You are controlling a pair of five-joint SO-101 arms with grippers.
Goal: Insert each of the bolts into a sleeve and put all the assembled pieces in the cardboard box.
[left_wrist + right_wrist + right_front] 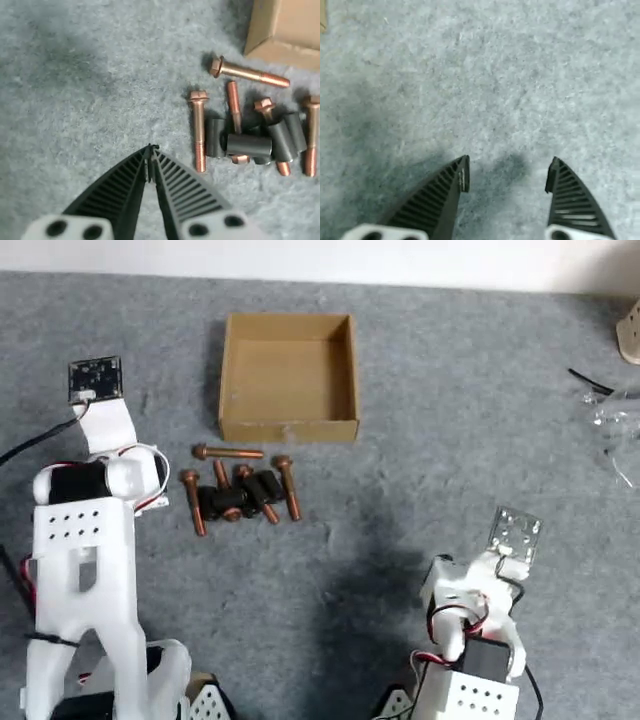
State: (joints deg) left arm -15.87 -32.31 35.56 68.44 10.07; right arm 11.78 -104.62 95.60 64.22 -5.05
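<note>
Several copper bolts [229,452] and black sleeves [228,499] lie in a loose pile on the grey carpet, just in front of the open cardboard box [288,427]. In the left wrist view one bolt [199,130] lies nearest, beside a sleeve [249,145] that rests across the others, and another bolt [248,73] lies by the box [285,30]. My left gripper [151,150] is shut and empty over bare carpet, a little short of that pile. My right gripper [507,175] is open over bare carpet, holding nothing.
The left arm [85,530] stands left of the pile and the right arm [480,600] at the front right. Clear plastic bits and a black wire [605,405] lie at the far right edge. Open carpet [450,440] stretches right of the box.
</note>
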